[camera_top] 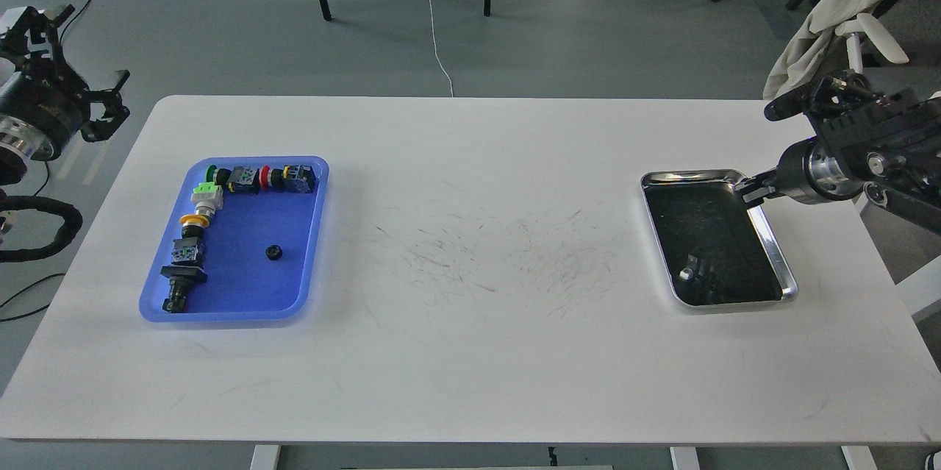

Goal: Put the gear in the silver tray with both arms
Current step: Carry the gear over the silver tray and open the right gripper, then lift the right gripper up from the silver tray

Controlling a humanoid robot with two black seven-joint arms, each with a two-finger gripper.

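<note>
In the head view, a small dark gear (695,269) is seen lying inside the blue tray, below and left of the right tool (750,189), which hangs over the shiny rectangular silver tray's far right rim; its opening cannot be told. The left tool (103,104) is held spread and empty, clear of the white tabletop (470,323).

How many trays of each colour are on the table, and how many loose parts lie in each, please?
Blue tray: 1, with some seven switch parts along its far and left sides plus 1 small black gear
Silver tray: 1, with no loose parts
Total: 2 trays
</note>
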